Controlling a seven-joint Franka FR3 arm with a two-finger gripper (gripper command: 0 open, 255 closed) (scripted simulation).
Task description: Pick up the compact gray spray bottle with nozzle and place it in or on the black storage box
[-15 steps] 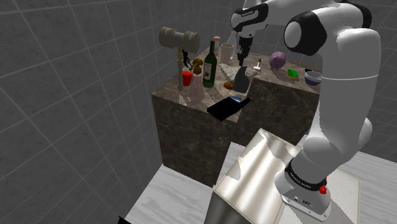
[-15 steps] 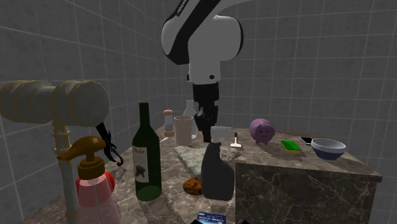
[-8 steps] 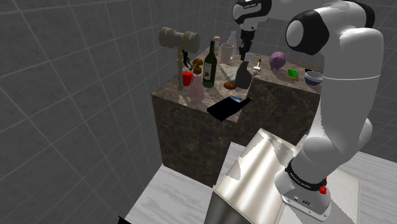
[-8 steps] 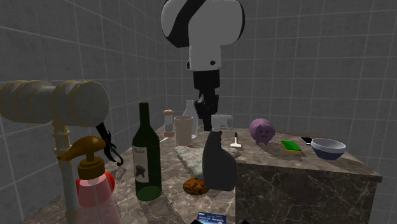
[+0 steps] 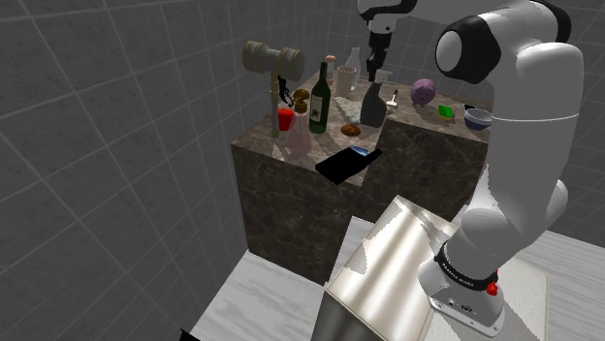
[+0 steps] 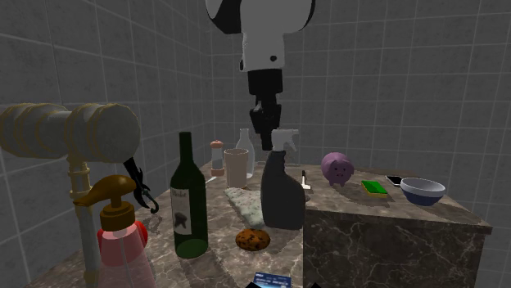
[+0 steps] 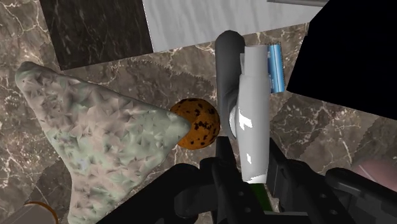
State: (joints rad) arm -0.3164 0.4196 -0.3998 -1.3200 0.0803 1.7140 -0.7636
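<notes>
The spray bottle point(image 5: 372, 105) has a dark body and a pale grey nozzle head point(image 6: 286, 139). It hangs upright just above the marble counter point(image 5: 417, 145), with my gripper point(image 5: 374, 76) shut on its nozzle from above. In the wrist view my fingers point(image 7: 224, 162) clasp the pale head point(image 7: 251, 121), and the dark body point(image 7: 228, 60) points down toward the counter. The black storage box point(image 5: 341, 167) sits at the counter's near edge with a small blue item point(image 7: 273, 67) beside it, a little toward the shoulder view's lower left of the bottle.
A cookie point(image 7: 197, 124) and a crumpled cloth point(image 7: 95, 133) lie under the bottle. A green wine bottle point(image 6: 188, 204), a cup point(image 6: 237, 167), a mallet point(image 6: 65, 131) and a red spray bottle point(image 6: 121, 237) stand nearby. A piggy bank point(image 6: 336, 168), sponge point(image 6: 376, 187) and bowl point(image 6: 422, 191) sit on a raised block.
My gripper has risen with the spray bottle in it. The bottle has come off the counter and now hangs higher and more upright.
</notes>
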